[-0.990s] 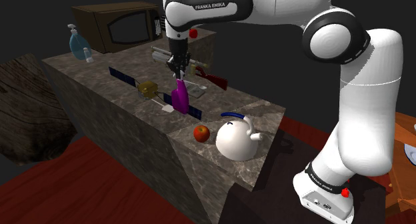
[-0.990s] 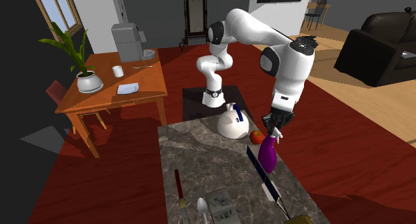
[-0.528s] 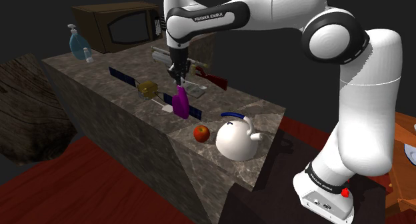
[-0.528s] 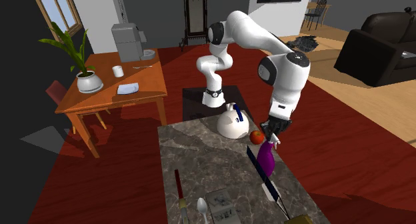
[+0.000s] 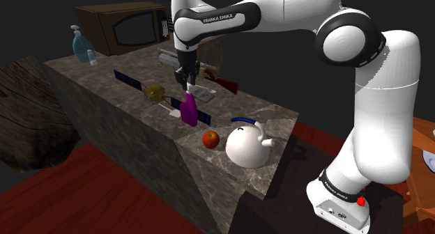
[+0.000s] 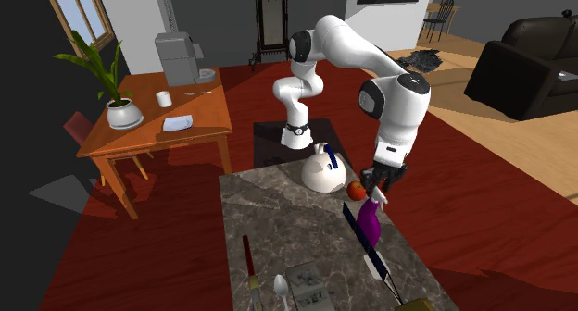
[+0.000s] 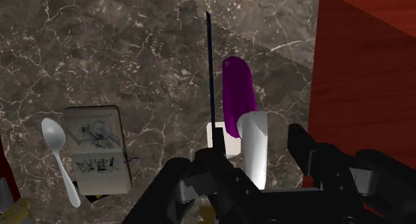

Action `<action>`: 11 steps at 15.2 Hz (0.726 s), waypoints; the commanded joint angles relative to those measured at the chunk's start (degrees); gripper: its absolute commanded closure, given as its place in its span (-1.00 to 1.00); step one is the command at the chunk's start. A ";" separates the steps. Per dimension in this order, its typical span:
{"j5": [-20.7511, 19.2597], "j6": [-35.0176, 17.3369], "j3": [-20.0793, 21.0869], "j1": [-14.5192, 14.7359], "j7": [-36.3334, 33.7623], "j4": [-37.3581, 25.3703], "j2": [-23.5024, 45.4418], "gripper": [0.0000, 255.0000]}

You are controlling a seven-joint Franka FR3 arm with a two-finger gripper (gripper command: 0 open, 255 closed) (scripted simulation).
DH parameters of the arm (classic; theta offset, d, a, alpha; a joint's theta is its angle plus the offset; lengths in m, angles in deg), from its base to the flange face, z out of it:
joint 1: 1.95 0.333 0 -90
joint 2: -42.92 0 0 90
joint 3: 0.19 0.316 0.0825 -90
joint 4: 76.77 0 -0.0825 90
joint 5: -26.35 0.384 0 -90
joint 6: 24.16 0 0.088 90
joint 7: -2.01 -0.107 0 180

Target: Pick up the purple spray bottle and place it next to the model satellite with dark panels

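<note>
The all-black two-finger gripper, fingers apart, hangs directly above the roughly upright purple spray bottle with white head, just beside the gold-bodied model satellite with dark panels.

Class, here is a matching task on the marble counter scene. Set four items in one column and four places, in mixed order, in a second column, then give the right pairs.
Items:
1. purple spray bottle
2. red apple
3. blue spray bottle
4. spoon

Places:
A. beside the microwave
B. next to the white kettle
C. beside the open sketchbook
D. right by a dark panel of the model satellite

Pairs: 1-D, 2-B, 3-A, 4-C
</note>
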 commanded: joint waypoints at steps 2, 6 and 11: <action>0.00 0.00 0.00 0.00 0.00 0.00 0.00 -1.00; 0.02 1.85 0.01 0.03 0.02 -1.71 -0.15 -1.00; 0.04 7.27 0.05 0.13 0.07 -7.23 -0.06 -1.00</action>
